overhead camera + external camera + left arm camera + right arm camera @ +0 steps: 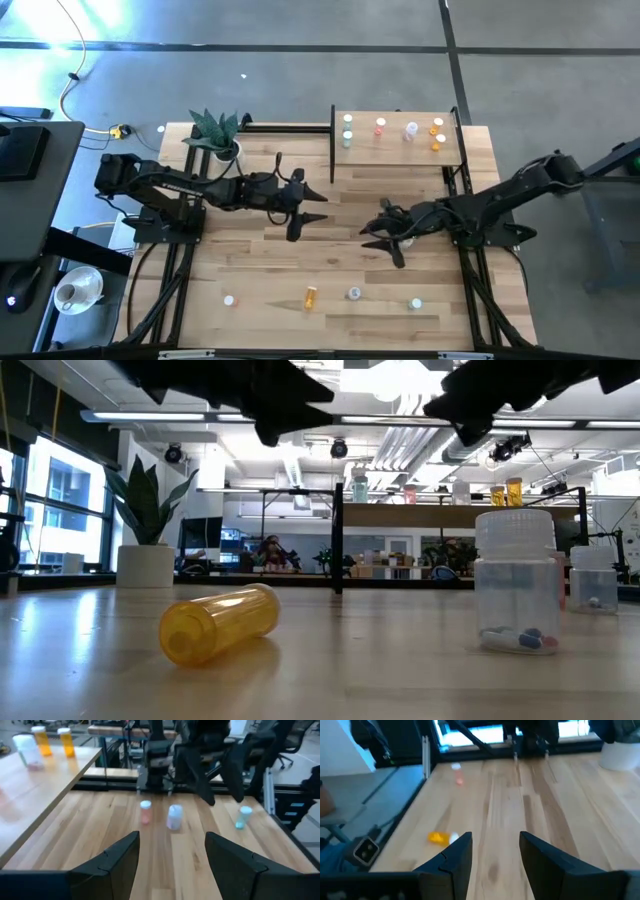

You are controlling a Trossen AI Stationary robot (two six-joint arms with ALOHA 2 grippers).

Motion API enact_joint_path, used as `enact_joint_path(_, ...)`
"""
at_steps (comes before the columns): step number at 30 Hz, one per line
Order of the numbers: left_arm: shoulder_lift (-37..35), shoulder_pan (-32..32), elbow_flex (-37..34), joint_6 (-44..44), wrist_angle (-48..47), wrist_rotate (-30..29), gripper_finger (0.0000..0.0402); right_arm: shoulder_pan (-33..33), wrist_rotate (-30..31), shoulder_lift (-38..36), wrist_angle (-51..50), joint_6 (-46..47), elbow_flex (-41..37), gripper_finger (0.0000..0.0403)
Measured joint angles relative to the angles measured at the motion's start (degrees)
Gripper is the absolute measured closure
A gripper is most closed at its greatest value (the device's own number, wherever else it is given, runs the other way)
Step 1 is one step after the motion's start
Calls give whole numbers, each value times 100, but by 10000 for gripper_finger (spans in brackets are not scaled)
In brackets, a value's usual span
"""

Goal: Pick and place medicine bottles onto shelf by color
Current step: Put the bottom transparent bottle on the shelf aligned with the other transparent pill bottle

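My left gripper [312, 207] hangs open over the table's middle and points toward the right edge. My right gripper [376, 240] faces it, open, a little nearer the front. Neither has anything between its fingers [172, 837] [496, 837]. Near the front edge an orange bottle [310, 297] lies on its side. A pink one [228, 299], a clear one [354, 293] and a teal one [415, 303] stand there upright. The left wrist view shows a pink [145, 812], a clear [174, 817] and a teal bottle [243, 817] standing below my right arm. The shelf [395, 150] at the far right carries several bottles.
A potted plant [222, 135] stands at the far left of the table. The shelf's black posts [332, 145] rise beside the left gripper's path. The bare planks between the two grippers and the front row of bottles are free room.
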Motion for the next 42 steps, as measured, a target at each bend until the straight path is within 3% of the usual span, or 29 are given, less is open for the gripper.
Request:
enact_joint_path(4, -4, -29, 15, 1, -18, 0, 186, 0, -12, 413, 626, -91, 8, 243)
enact_joint_path(14, -4, -28, 15, 2, -95, 0, 186, 433, -692, 1131, 653, -360, 227, 210)
enact_joint_path(22, -4, -28, 15, 0, -88, 0, 186, 862, -685, 1972, 1336, -656, 227, 210)
enact_joint_path(42, 0, -22, 15, 2, -204, 0, 186, 1057, -1167, 3000, 2067, -733, 229, 210)
